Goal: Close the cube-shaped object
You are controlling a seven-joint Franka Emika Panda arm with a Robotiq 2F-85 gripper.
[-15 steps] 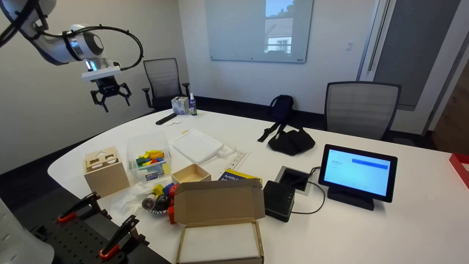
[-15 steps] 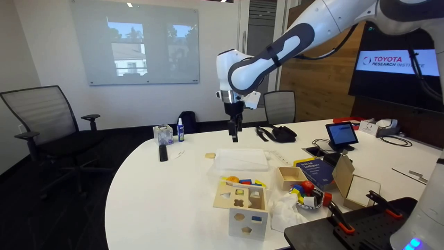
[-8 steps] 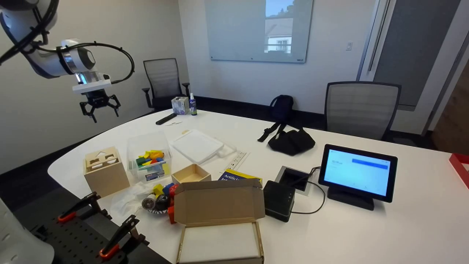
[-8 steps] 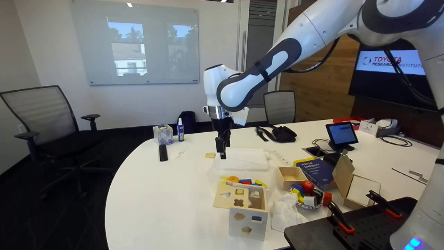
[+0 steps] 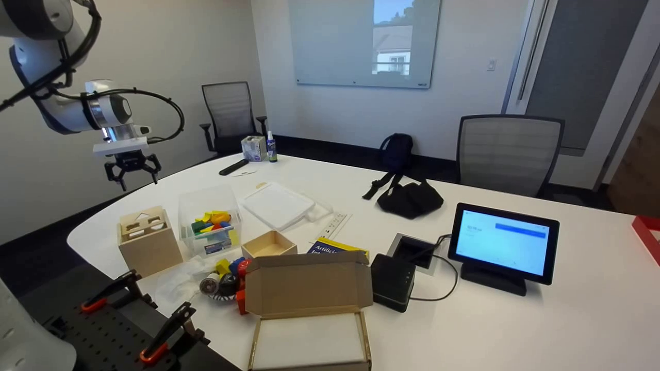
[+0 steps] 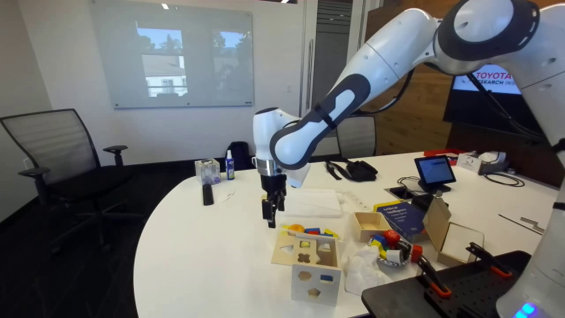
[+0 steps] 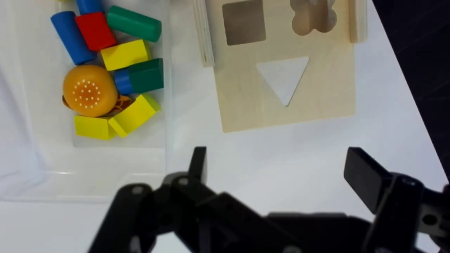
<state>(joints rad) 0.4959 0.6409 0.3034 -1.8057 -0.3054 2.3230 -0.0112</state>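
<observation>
The cube-shaped object, a light-wood box, stands on the table in both exterior views [image 5: 152, 250] [image 6: 315, 282]. Its flat lid [image 6: 284, 249] with shape cutouts is slid partway out past one side, so part of the top is uncovered. In the wrist view the lid [image 7: 323, 95] shows a square, a clover-like and a triangle hole, and its end juts out between two side walls. My gripper [image 5: 139, 184] is open and empty, above the table beyond the jutting lid end. In the wrist view the gripper [image 7: 276, 168] has its fingers wide apart, below the lid's edge. It touches nothing.
A clear bin [image 5: 185, 226] with coloured blocks [image 7: 124, 54] stands close beside the box. A small wooden tray [image 6: 368, 223], a bowl of toys [image 6: 394, 263], white tissue [image 6: 364, 269] and an open cardboard box [image 5: 309, 286] stand further along. The table edge is near the box.
My gripper has moved down and to the left in both exterior views, towards the jutting lid end. It stays open. The box and lid have not moved.
</observation>
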